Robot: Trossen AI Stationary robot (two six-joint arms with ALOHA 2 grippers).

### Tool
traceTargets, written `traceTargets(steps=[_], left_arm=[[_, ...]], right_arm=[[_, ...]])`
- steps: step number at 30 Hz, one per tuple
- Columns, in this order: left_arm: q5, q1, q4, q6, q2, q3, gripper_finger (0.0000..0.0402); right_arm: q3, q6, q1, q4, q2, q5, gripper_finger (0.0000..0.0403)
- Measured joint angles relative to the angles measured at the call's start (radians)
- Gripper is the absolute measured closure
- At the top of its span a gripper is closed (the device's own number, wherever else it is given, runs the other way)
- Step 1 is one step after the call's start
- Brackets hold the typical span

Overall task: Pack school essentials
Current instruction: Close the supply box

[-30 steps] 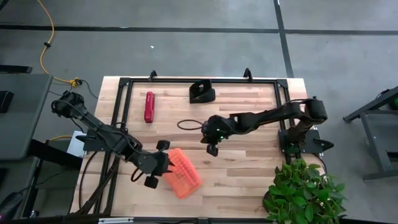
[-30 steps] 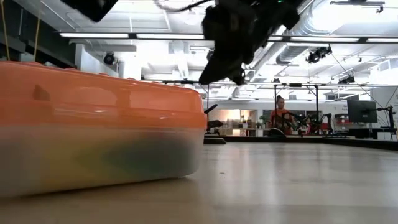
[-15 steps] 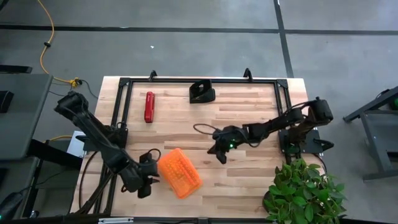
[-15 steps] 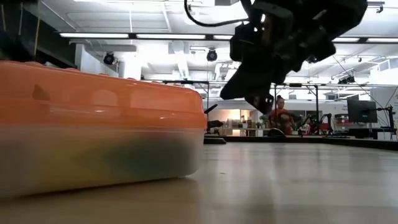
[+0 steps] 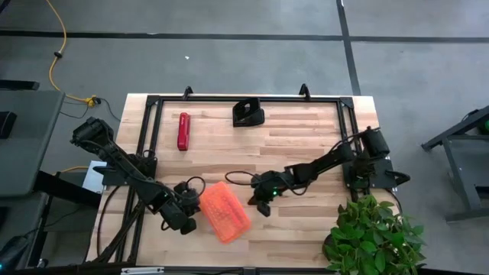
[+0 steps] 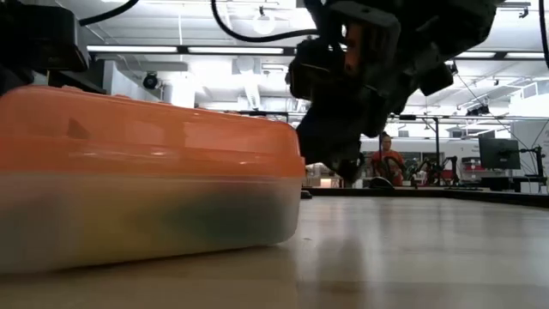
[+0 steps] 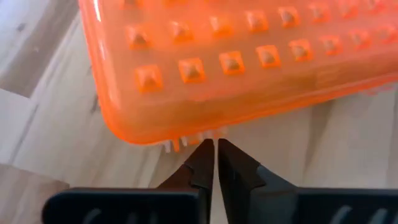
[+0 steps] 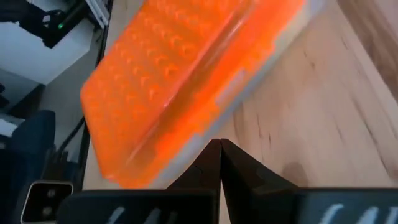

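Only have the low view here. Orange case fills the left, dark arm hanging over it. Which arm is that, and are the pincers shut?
Observer: That is the right arm; its right pincer sits by the orange case, on its right-hand side.
Operator: Shut?
Observer: Yes, right wrist view shows the fingers pressed together, holding nothing.
Operator: Left arm?
Observer: The left pincer is at the case's opposite edge, fingers closed, tips at the rim.
Operator: Anything else on the table?
Observer: A red bar and a black block near the far edge.
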Motion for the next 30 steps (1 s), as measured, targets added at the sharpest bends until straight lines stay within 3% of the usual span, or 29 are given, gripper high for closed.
traceTargets(steps=[11, 30], left_arm=[[-0.001, 0.093, -0.043, 0.112, 0.000, 0.000, 0.0396], [-0.056, 0.258, 0.018, 0.326, 0.000, 0.000, 0.0401]], right_arm=[[0.060, 0.049, 0.048, 0.008, 0.078, -0.005, 0.0403], [0.058, 0.104, 0.087, 0.078, 0.080, 0.034, 0.0403]])
